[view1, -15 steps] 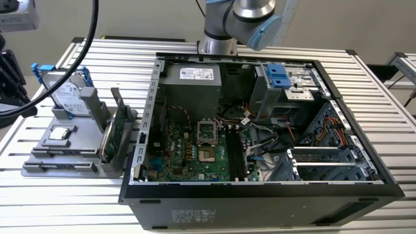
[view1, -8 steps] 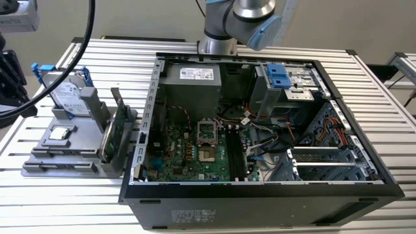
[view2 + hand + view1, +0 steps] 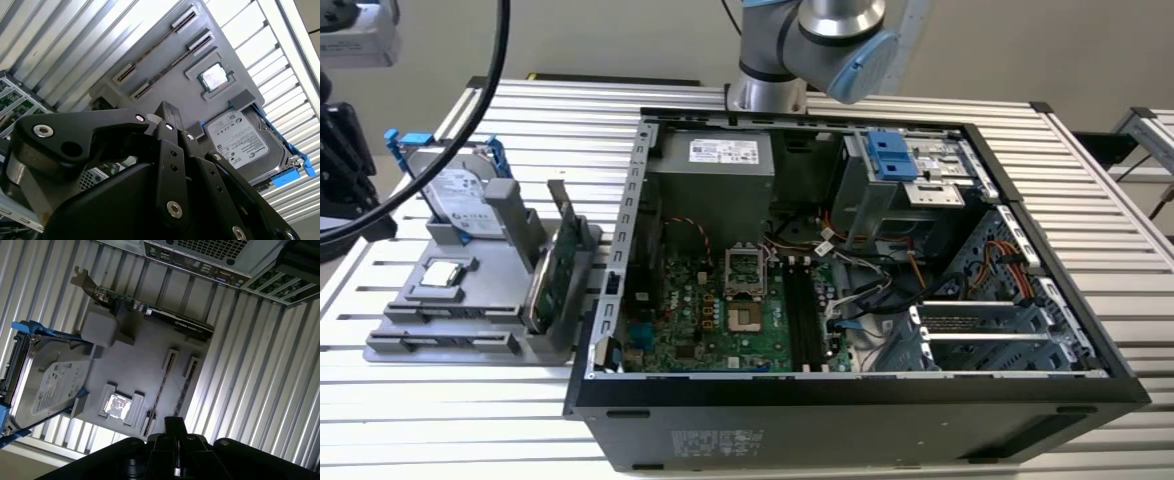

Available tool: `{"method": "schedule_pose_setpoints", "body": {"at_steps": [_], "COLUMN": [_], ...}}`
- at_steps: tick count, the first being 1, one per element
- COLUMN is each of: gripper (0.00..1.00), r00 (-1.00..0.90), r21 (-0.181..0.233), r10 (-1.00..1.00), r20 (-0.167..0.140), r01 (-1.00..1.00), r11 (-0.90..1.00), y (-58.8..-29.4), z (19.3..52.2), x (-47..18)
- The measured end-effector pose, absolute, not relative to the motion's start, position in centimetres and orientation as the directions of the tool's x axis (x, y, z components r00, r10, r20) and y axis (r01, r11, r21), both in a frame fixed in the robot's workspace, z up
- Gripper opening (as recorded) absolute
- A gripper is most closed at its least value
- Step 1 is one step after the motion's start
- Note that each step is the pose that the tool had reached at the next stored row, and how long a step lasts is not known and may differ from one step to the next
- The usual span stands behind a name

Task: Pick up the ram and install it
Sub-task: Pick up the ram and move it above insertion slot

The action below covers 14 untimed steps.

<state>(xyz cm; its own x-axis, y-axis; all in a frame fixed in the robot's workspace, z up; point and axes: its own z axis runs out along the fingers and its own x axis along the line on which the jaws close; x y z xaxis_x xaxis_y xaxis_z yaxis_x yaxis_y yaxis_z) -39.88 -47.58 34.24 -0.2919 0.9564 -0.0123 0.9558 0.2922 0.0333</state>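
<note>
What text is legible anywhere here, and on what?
No text can be quoted; each of these is unreadable:
Hard drive label: rows of print.
Power supply white label.
Computer case outer wall sticker.
Expansion card edge lettering.

1. The silver-grey jointed robot arm with pale blue caps (image 3: 834, 35) stood at the top middle of the exterior view, its upper part cut off by the picture's edge.
2. The black, bolted linkage gripper (image 3: 165, 114) (image 3: 175, 424) showed in both wrist views, its jaws seemingly drawn together at the tips.
</note>
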Motion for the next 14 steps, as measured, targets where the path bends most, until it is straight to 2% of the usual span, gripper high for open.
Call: {"method": "schedule_pose_setpoints", "body": {"at_steps": [14], "gripper": [0.00], "r00": [-0.229], "r21": [0.033], "r10": [0.973], "r20": [-0.013], "r01": [0.973], "r11": [0.229], "y": [-47.58], "z": [34.13], "x": [-39.88]}}
